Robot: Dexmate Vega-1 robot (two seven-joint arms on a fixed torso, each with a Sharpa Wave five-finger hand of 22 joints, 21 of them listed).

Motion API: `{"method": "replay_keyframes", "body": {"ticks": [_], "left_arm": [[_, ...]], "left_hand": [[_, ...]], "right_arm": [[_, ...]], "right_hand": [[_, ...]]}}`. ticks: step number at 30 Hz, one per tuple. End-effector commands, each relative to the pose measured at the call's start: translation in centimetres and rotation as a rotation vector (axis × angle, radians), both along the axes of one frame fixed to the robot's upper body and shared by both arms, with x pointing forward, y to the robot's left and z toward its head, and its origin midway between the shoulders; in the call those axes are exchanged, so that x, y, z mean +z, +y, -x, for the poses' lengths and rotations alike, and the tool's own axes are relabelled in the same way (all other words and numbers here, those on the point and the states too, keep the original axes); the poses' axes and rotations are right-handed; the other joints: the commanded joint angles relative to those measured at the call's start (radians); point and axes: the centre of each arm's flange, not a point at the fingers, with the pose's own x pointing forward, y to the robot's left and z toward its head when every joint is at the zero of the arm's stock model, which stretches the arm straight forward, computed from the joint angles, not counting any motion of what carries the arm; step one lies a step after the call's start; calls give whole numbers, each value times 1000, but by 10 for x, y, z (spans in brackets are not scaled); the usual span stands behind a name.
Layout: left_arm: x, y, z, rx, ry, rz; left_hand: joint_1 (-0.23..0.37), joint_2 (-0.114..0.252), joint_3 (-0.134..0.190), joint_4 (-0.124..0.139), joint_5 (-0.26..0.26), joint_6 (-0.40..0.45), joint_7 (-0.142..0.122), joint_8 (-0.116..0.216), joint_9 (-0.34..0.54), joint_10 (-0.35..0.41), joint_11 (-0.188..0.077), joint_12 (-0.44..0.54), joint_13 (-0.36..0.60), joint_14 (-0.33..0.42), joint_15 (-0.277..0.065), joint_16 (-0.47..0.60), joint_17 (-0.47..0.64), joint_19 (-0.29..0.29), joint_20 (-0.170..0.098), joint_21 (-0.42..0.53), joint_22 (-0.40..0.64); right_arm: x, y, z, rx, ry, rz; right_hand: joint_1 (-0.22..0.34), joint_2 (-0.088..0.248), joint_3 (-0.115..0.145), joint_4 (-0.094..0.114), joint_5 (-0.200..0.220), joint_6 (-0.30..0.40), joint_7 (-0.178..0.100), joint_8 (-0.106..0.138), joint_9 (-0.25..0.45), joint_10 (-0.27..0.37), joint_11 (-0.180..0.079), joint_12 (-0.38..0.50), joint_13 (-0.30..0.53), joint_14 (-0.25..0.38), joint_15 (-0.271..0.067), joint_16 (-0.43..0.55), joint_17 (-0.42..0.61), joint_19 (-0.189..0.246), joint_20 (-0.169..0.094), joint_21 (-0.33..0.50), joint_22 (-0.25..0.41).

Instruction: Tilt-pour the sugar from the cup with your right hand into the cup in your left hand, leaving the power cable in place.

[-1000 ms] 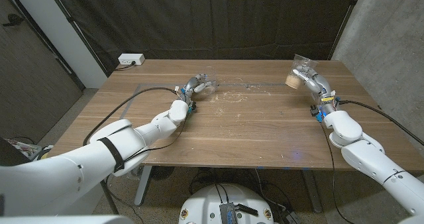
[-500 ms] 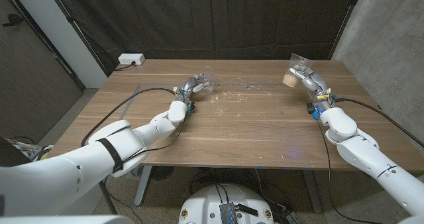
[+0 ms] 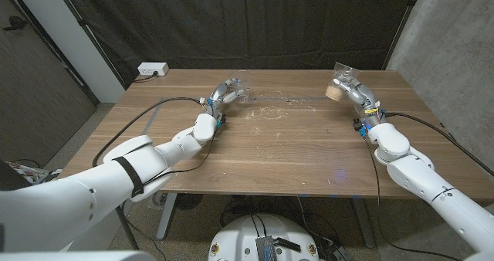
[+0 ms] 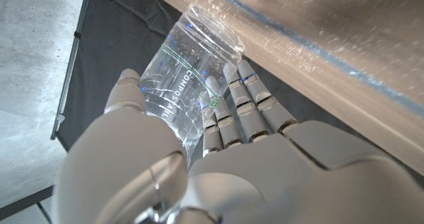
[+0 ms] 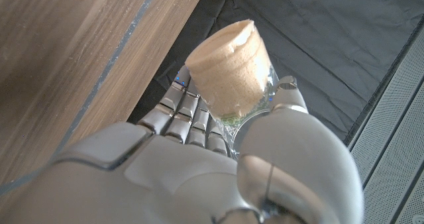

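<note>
Head view: left hand (image 3: 223,93) is seen upper centre-left gripping a clear cup (image 3: 241,93); right hand (image 3: 351,86), upper right, is wrapped around a sugar cup (image 3: 338,86). "COMPOSTABLE" print (image 4: 177,95) is legible from the left wrist; packed tan sugar (image 5: 228,66) from the right wrist.

Glossy white arms (image 3: 139,161), silver-grey segmented fingers (image 4: 248,108), black cables (image 3: 131,133).
</note>
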Motion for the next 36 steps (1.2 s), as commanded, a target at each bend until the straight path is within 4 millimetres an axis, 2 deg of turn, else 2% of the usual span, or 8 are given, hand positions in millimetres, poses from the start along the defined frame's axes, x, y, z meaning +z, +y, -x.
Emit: {"method": "replay_keyframes", "body": {"ticks": [1, 4, 17, 29, 36], "left_arm": [[9, -5, 13, -87, -67, 46], [7, -7, 18, -129, -82, 74], [1, 0, 32, -215, -120, 124], [-2, 2, 39, -231, -156, 126], [-4, -6, 50, -225, -217, 209]], "left_hand": [[6, 8, -2, 2, -2, 12, 3, 8, 4, 10, 1, 8, 7, 12, -99, 7, 5, 11, -31, 5, 4], [6, 10, -4, 4, -4, 16, 6, 11, 6, 12, 6, 11, 10, 14, -98, 7, 7, 11, -30, 6, 4], [7, 12, -9, 9, -11, 24, 8, 17, 13, 13, 5, 19, 20, 24, -98, 8, 14, 14, -25, 10, 6], [9, 16, -12, 13, -17, 33, 9, 23, 18, 24, 5, 28, 27, 35, -95, 10, 19, 13, -19, 12, 8], [13, 26, -10, 17, -20, 52, 17, 32, 21, 32, 14, 35, 32, 50, -93, 14, 22, 21, -14, 19, 12]], "right_arm": [[6, 15, -19, 29, 12, 21], [8, 20, -23, 25, 1, 31], [13, 44, -26, -76, -98, 133], [11, 53, -22, -154, -158, 196], [7, 57, -25, -162, -156, 232]], "right_hand": [[-1, 0, 1, -3, 2, 5, 0, -4, 6, 8, -1, -3, 3, 7, -148, 2, 5, 2, -26, 7, 2], [2, -2, 1, -6, 2, 8, 8, -4, 6, 13, 6, -1, 6, 10, -142, 7, 7, 9, -19, 11, 1], [4, -4, -3, -7, 1, 10, 5, -5, 8, 18, 6, -2, 9, 17, -149, 13, 4, 11, -16, 16, -2], [4, -3, -7, -6, 2, 14, 2, -4, 12, 29, 3, -3, 5, 22, -156, 18, 0, 11, -16, 19, -5], [-1, -4, -10, -2, 1, 12, -1, -5, 14, 25, 2, -7, 4, 21, -156, 16, -4, 5, -15, 18, -8]]}}
